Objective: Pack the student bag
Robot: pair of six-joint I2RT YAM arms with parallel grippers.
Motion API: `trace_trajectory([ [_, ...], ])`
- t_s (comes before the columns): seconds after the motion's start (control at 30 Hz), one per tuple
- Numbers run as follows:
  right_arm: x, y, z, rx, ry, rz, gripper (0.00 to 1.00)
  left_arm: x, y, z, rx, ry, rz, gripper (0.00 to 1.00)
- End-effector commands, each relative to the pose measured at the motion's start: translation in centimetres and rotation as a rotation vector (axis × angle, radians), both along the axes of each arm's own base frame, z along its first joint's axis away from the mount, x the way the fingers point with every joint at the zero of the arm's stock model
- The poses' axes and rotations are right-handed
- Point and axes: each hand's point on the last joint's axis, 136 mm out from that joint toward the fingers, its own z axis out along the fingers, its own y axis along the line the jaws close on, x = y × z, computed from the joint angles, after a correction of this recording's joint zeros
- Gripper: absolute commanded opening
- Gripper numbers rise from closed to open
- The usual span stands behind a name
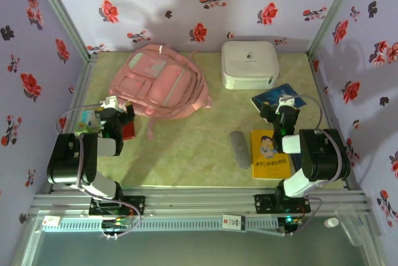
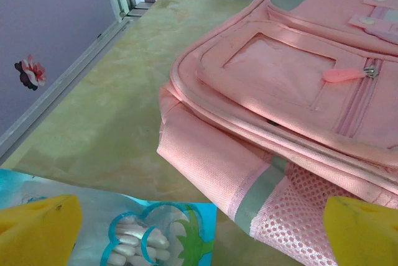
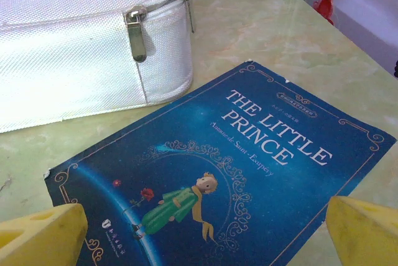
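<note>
From above, the pink bag (image 1: pixel 163 84) lies flat on the table (image 1: pixel 186 148) at the far left, front pockets up. As far as I can tell, its long axis runs roughly left to right, with the handle end to the right. The left arm (image 1: pixel 93 154) sits just near-left of the bag, with its jaws spread and nothing between them. A red thing (image 1: pixel 129 131) and a teal packet (image 1: pixel 87 120) lie close beside them. The right arm (image 1: pixel 311 154) is well to the right of the bag, its jaws also spread. A white case (image 1: pixel 249 64), a blue book (image 1: pixel 278 97), a yellow book (image 1: pixel 269 154) and a grey pouch (image 1: pixel 239 148) all lie to the right of the bag.

The left wrist camera looks at the bag (image 2: pixel 298 92) just ahead and to the right, near corner and mesh side pocket closest. The two yellow fingertips (image 2: pixel 37 229) stand wide apart, touching nothing. The packet (image 2: pixel 149 235) lies under them, just short of the bag. A pocket zip pull (image 2: pixel 345 74) looks drawn shut.

The right wrist camera hangs over the blue book (image 3: pixel 236 185). Its fingertips (image 3: pixel 364 229) are wide apart, not touching the cover, with the case (image 3: pixel 81 55) just beyond the book.

I'd say the left arm is much the nearer to the bag, so any opening falls to it. Packing hasn't visibly begun.
</note>
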Motion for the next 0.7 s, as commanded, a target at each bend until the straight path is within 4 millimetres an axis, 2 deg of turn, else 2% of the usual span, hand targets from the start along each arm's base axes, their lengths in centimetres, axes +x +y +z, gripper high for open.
trace_trajectory([
  [0.0,0.52,-0.04,0.48,0.020,-0.014,-0.003,0.99,0.57,0.12,0.53,0.028,-0.010,0.007,1.00],
  [0.67,0.63,0.03,0.49,0.025,-0.011,0.001,0.99,0.55,0.13,0.51,0.027,-0.009,0.008,1.00],
])
